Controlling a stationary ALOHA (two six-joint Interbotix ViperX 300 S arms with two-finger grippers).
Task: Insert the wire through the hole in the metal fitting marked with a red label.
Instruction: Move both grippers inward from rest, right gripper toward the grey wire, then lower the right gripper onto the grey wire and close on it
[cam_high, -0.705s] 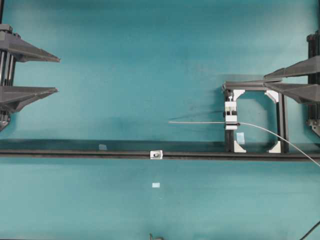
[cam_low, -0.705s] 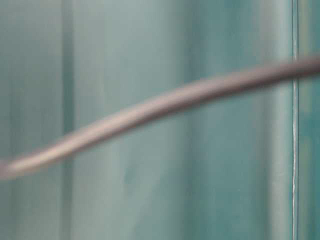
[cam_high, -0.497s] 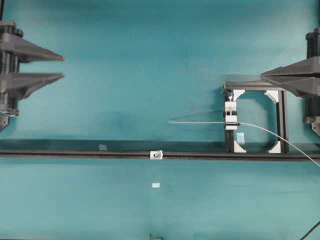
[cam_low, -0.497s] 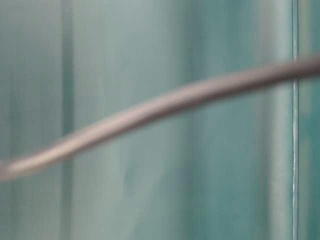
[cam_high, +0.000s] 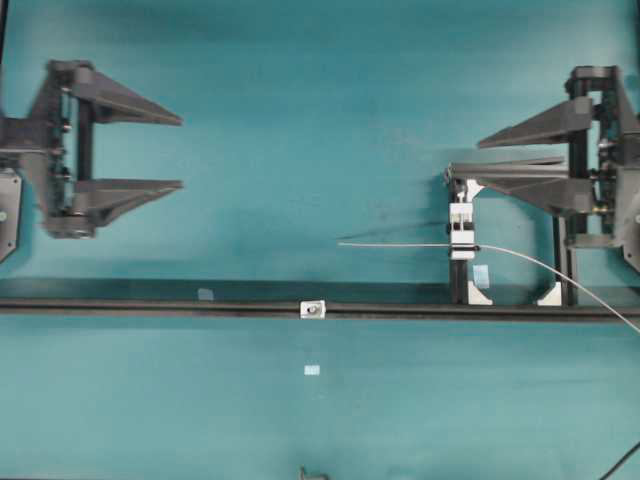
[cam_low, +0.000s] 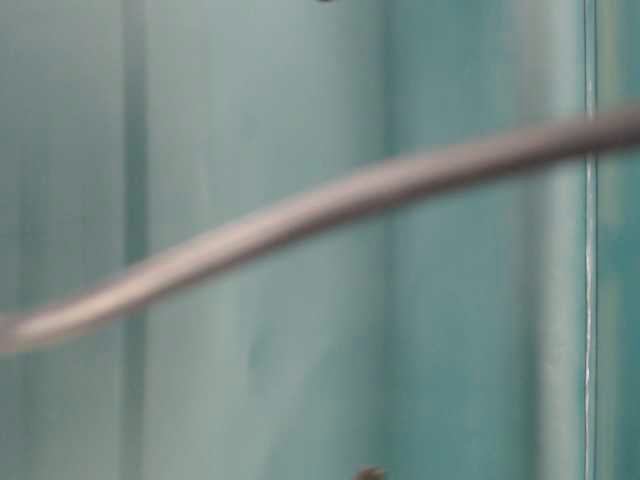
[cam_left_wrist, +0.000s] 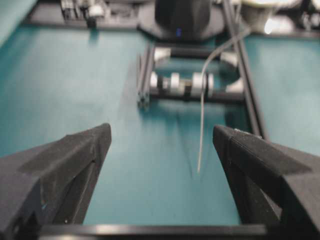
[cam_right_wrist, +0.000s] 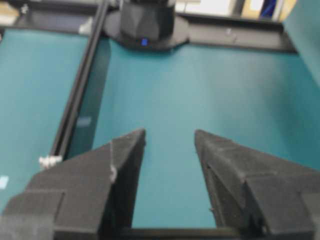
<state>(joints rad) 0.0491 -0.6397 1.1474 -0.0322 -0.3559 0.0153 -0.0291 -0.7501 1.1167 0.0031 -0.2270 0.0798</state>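
The thin pale wire (cam_high: 400, 244) lies across the teal table. It passes through the white-and-silver clamp block (cam_high: 461, 232) and curves off to the lower right. Its free end points left. The small silvery metal fitting (cam_high: 313, 310) sits on the long black rail (cam_high: 150, 307), below and left of the wire's tip; its hole is a dark speck. My left gripper (cam_high: 182, 152) is open and empty at the far left. My right gripper (cam_high: 478, 160) is open and empty above the clamp. The left wrist view shows the wire (cam_left_wrist: 201, 120) ahead between open fingers (cam_left_wrist: 75, 155). The right wrist view shows the fitting (cam_right_wrist: 49, 161) at the lower left.
A black frame (cam_high: 565, 240) with white corner brackets holds the clamp. Pale blue tape bits lie near the rail (cam_high: 205, 294), below the fitting (cam_high: 312, 370) and inside the frame (cam_high: 481, 276). The table-level view shows only a blurred grey strand (cam_low: 300, 215).
Both grippers have moved in from the side edges toward the middle, the left one rightward and the right one leftward. Both are open wider. The wire and fitting have not moved.
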